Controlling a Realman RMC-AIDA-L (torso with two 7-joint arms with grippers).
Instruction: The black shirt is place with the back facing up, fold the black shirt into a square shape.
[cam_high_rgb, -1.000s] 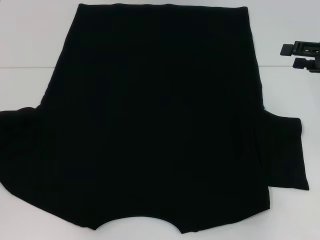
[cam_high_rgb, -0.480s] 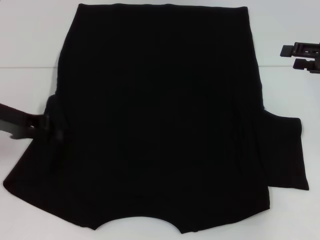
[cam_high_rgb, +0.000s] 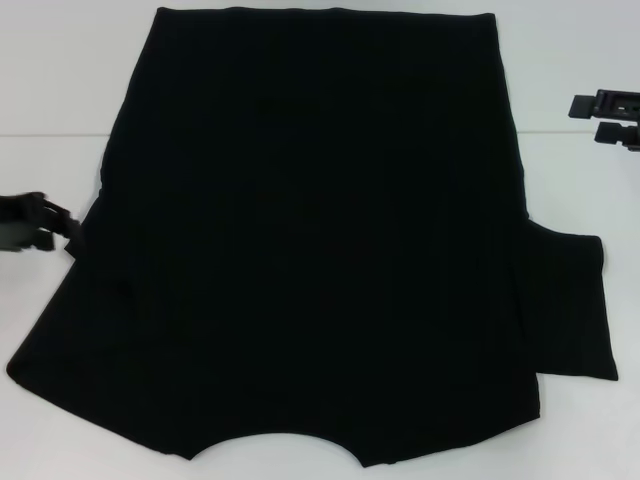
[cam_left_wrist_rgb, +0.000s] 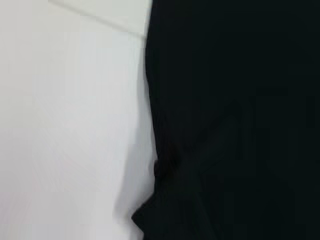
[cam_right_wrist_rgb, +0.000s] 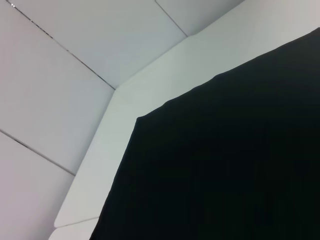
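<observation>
The black shirt (cam_high_rgb: 320, 230) lies flat on the white table (cam_high_rgb: 60, 90) and covers most of the head view. Its left sleeve is folded in over the body, while the right sleeve (cam_high_rgb: 570, 305) still sticks out sideways. My left gripper (cam_high_rgb: 62, 230) hovers just off the shirt's left edge, open and holding nothing. The left wrist view shows that edge of the shirt (cam_left_wrist_rgb: 235, 100) with a small crease low down. My right gripper (cam_high_rgb: 588, 118) stays parked at the far right, open, away from the cloth. In the right wrist view a corner of the shirt (cam_right_wrist_rgb: 225, 165) fills the lower part.
Bare white table (cam_high_rgb: 575, 60) shows to the left, the right and behind the shirt. A seam line crosses the table (cam_high_rgb: 50, 133) on the left. The table's rounded far edge (cam_right_wrist_rgb: 150, 75) and grey panels beyond it appear in the right wrist view.
The left sleeve, spread out a second ago, was carried in over the body. My left gripper has since let go and drawn back to the left. The right gripper shifted slightly right.
</observation>
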